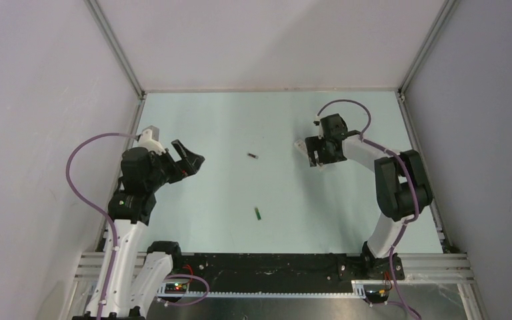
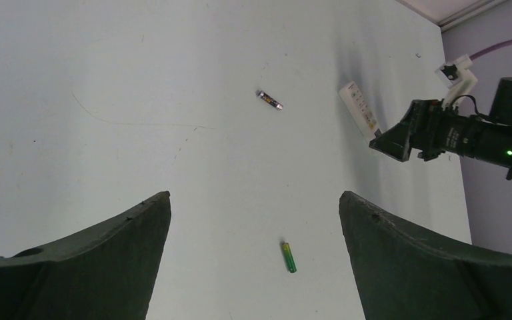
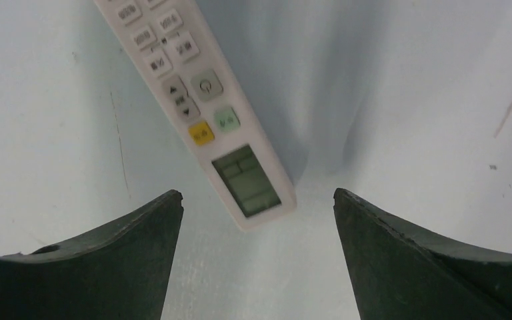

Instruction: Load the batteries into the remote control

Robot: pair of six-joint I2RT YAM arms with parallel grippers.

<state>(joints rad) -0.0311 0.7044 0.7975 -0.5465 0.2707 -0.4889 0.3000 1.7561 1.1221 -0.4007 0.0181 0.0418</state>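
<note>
The white remote control lies face up on the pale table, its grey display window towards my right gripper. That gripper is open and hovers just above the remote's display end, touching nothing. In the top view the remote peeks out left of the right gripper. The blackish battery lies mid-table and the green battery lies nearer the front. My left gripper is open and empty, raised at the left. Its wrist view shows the blackish battery, green battery and remote.
Grey enclosure walls with metal corner rails bound the table on three sides. A black base rail runs along the near edge. Purple cables loop off both arms.
</note>
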